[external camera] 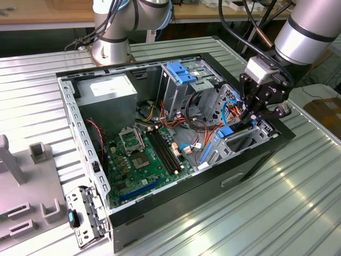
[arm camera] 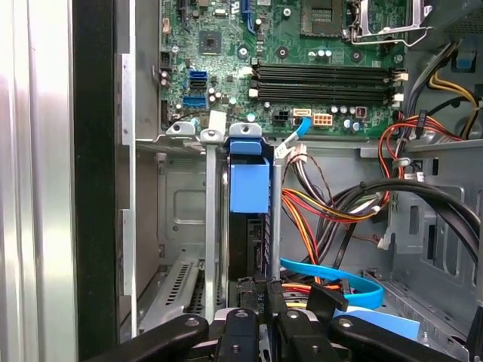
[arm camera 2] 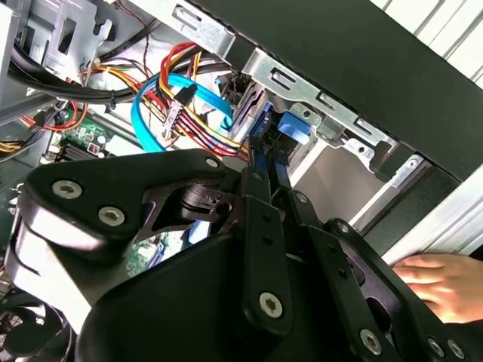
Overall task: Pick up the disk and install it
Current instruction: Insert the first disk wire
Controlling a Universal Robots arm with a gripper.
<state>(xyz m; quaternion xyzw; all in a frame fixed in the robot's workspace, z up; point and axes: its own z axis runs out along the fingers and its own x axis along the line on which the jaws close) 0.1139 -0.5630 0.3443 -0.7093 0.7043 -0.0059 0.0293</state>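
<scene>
You saw the disk (arm camera: 248, 226) standing on edge in the drive cage (arm camera: 189, 226), its blue rail toward the motherboard (arm camera: 287, 60), the gripper (arm camera: 256, 320) at its near end.

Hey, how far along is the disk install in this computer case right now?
Done: the disk stands edge-on in the drive cage, blue rail visible. In hand: the gripper is at its near edge; I can't tell whether it grips. Left: whether it's fully seated isn't visible.
</scene>
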